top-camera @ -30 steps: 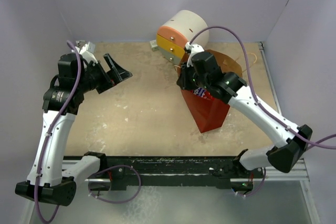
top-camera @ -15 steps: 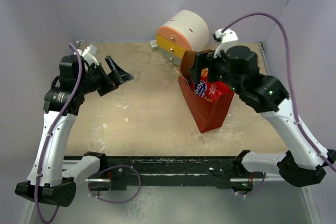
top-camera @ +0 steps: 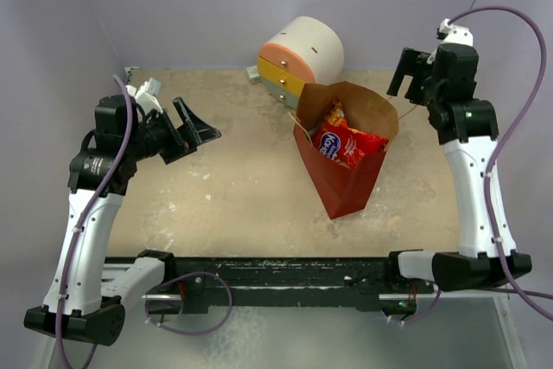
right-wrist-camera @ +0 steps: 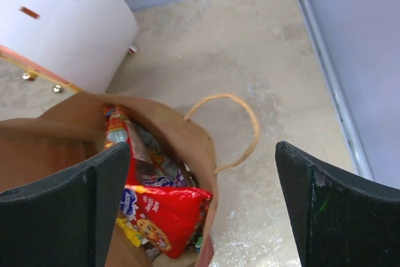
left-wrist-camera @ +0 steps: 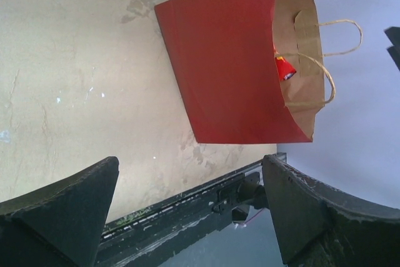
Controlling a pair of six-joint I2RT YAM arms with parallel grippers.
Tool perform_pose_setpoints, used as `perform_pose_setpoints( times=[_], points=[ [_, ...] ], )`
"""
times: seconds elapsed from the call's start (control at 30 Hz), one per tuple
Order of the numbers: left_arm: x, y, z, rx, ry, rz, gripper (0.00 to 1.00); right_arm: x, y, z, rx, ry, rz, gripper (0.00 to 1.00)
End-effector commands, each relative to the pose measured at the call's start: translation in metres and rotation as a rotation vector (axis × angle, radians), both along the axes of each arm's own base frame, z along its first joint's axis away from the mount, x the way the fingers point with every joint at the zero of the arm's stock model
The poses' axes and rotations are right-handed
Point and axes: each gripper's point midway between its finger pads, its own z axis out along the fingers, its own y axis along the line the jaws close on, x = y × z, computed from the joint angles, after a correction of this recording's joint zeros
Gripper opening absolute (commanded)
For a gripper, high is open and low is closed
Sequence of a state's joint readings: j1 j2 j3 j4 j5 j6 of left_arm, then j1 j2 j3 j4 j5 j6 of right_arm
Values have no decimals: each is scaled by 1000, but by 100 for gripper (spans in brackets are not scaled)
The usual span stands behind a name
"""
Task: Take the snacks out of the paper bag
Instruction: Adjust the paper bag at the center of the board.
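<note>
While both grippers (top-camera: 200, 123) (top-camera: 413, 75) gape empty, a glossy crisp packet (top-camera: 346, 144) tops the paper bag (top-camera: 346, 189).

White-and-black arms (top-camera: 82, 239), purple cables (top-camera: 510, 9)

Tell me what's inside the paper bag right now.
A red crisp packet lies on top inside the paper bag, with a yellow packet peeking out beneath it. Whatever sits deeper is covered.

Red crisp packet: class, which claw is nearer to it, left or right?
Right. The right claw hangs open just right of the paper bag holding the red crisp packet; the left claw sits well off to its left.
</note>
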State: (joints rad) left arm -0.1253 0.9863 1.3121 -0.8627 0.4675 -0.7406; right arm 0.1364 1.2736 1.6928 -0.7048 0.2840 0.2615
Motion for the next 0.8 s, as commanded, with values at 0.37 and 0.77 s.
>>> perform_pose_setpoints(
  times=[0.37,0.77],
  points=[
    [-24,-3,16,43,-54,-109,99,39,-27,-57,279,90,190,85],
    [-18,-7,15,42,-53,-139,99,55,-3,-63,379,91,344,33]
  ],
)
